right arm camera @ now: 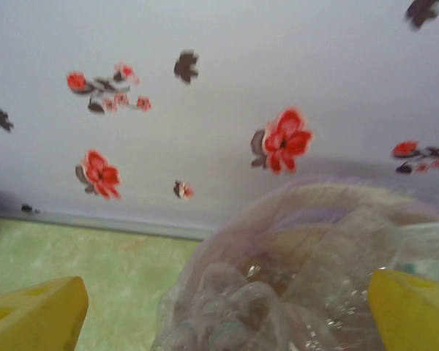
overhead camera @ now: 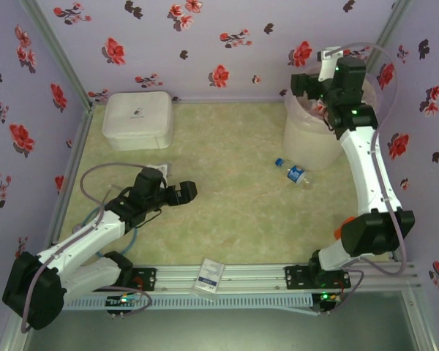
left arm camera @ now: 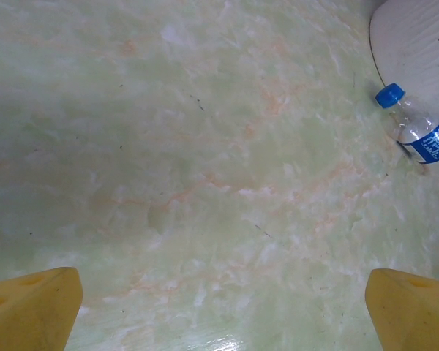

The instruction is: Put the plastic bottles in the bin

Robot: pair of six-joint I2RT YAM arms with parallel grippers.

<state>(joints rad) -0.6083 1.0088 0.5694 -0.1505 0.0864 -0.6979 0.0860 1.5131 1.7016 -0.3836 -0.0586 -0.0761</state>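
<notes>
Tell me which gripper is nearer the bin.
Right. The right gripper is over the bin's mouth; the left gripper is over the middle of the table, well to the bin's left.

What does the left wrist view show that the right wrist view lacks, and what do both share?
Left wrist: a small clear plastic bottle with blue cap and blue label, lying on its side beside the large round translucent pale bin. Right wrist: the purple flowered wall, and crumpled clear plastic inside that bin. Both: the green marbled table, part of the bin, and yellow fingers set wide apart, so left gripper and right gripper are open.
</notes>
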